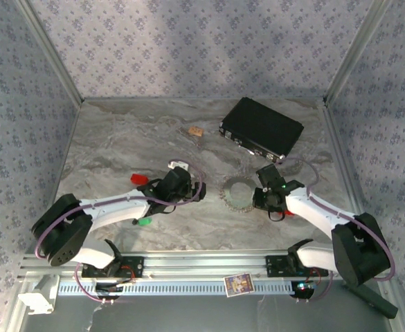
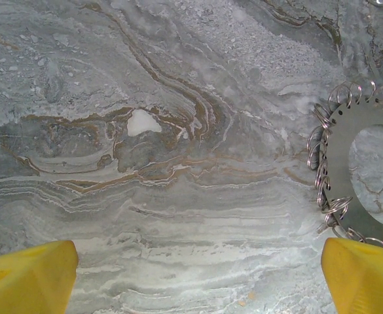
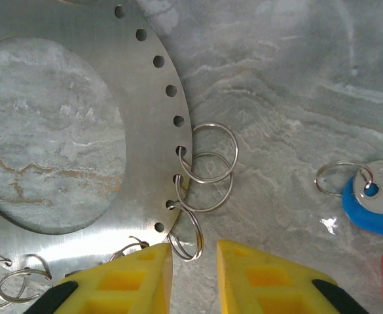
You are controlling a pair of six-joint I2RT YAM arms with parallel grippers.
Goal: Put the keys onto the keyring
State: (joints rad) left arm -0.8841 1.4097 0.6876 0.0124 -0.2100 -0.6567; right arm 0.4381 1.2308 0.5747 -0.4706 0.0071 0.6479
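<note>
Lying flat on the marble table (image 1: 119, 138), the keyring (image 3: 148, 118) is seen near its centre, between the two grippers. The left gripper (image 2: 198, 278) is held at the ring's 9 o'clock, jaws spread wide, with bare marble between the fingers. The right gripper (image 3: 194, 254) is placed at its 3 o'clock, jaws standing at a narrow gap around a small split ring (image 3: 186, 239) on the band's edge; whether that ring is pinched cannot be told. The blue key (image 3: 374, 219) is found at 3 o'clock of the keyring, the green key (image 1: 144, 221) at 8 o'clock.
</note>
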